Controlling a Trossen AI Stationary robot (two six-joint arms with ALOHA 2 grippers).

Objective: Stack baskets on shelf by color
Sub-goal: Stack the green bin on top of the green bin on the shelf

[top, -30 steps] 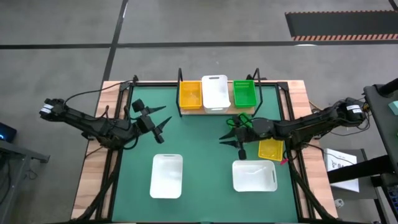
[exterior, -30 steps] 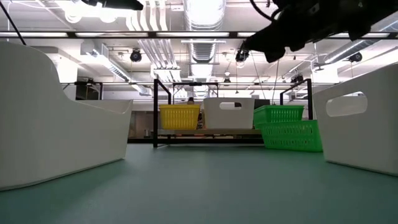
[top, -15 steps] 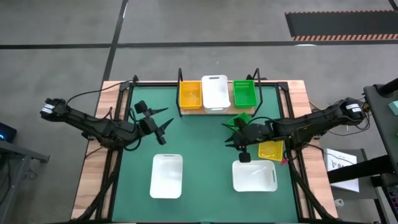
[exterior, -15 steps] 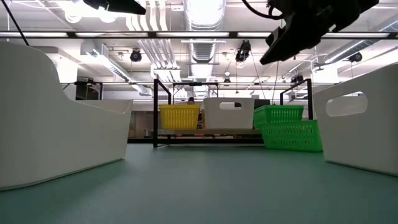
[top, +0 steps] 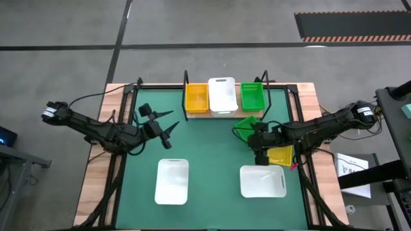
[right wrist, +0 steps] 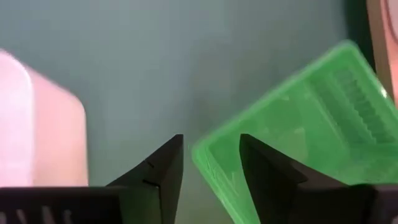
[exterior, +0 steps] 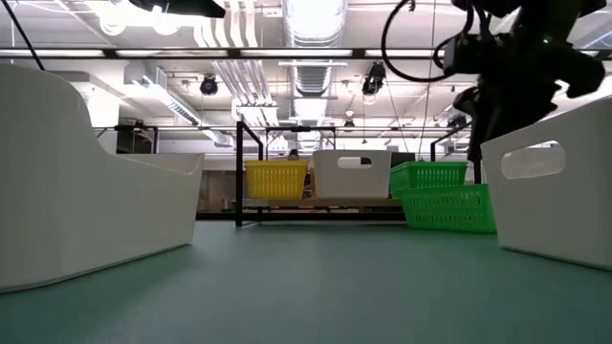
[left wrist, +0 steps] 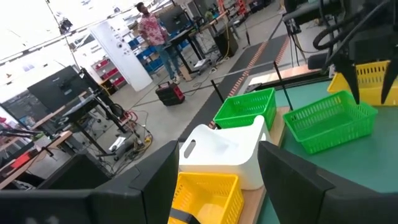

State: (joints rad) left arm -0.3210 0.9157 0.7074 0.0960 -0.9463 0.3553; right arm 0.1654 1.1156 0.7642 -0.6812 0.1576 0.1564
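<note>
Between the right gripper's (right wrist: 208, 163) parted dark fingers lies the near rim of a loose green basket (top: 246, 125), ribbed mesh plastic, empty, skewed on the mat (top: 205, 160) just off the shelf (top: 224, 113). Nothing is grasped. Beside that gripper sits a yellow basket (top: 280, 154), and just past it a smooth white basket (top: 262, 181) with rounded corners; a second white one (top: 172, 181) lies well apart, nearer the left gripper (top: 168, 131). That gripper hovers with its pointed fingers spread, empty, facing the shelf. On the wooden board, between thin black posts, stand three: yellow mesh (top: 196, 98), white (top: 223, 96), green mesh (top: 252, 96). Whether these are single or nested, I cannot tell.
</note>
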